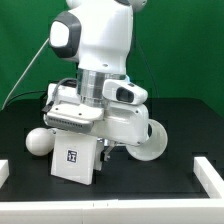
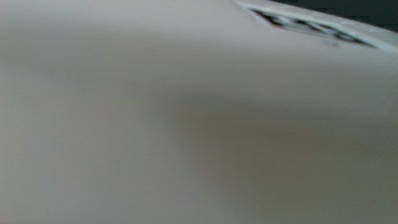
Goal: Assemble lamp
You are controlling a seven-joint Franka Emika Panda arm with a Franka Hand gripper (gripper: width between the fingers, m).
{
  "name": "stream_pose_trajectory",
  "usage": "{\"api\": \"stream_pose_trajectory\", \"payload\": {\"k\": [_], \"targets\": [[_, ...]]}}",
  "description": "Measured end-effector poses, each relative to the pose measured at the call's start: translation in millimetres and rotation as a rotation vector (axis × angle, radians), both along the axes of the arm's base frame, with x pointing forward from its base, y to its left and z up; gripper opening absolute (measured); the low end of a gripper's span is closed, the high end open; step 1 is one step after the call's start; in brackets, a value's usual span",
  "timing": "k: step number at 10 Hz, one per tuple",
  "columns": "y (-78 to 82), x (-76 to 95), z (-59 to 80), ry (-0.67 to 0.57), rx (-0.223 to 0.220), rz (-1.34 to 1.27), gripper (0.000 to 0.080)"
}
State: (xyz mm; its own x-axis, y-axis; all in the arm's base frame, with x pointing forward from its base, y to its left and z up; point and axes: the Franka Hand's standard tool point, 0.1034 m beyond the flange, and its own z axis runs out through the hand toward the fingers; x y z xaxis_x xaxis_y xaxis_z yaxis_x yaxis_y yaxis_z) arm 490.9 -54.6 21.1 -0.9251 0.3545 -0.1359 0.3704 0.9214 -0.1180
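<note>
The square lamp base (image 1: 72,157), white with a black tag on its face, lies at the front of the black table, right under my arm. My gripper (image 1: 80,128) is low over the base's far edge; one finger shows beside the base's right side. The round bulb (image 1: 38,141) lies just to the base's left in the exterior view. The tapered shade (image 1: 156,141) lies on its side to the right, partly behind the arm. The wrist view is filled by a blurred white surface (image 2: 160,120) very close to the camera, with part of a tag (image 2: 313,26) at one corner. No fingers show there.
White raised rails stand at the table's front left (image 1: 4,172) and front right (image 1: 209,176). A green backdrop hangs behind. A black cable (image 1: 22,72) loops down on the exterior view's left behind the arm.
</note>
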Motion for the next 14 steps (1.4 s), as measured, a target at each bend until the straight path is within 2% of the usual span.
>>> {"api": "stream_pose_trajectory", "payload": {"k": [3,5,9,10,14], "targets": [[-7.4,6.8,10.2,-0.024,0.024,-0.131,0.0453],[-7.5,12.7,17.9,-0.063,0.066,-0.486,0.0453],[21.1,42.6,36.1,-0.144,0.106,-1.016,0.0453],[20.4,43.0,36.4,-0.137,0.129,-1.106,0.0453],[23.8,41.2,34.5,-0.153,0.151,-1.341,0.0453]]}}
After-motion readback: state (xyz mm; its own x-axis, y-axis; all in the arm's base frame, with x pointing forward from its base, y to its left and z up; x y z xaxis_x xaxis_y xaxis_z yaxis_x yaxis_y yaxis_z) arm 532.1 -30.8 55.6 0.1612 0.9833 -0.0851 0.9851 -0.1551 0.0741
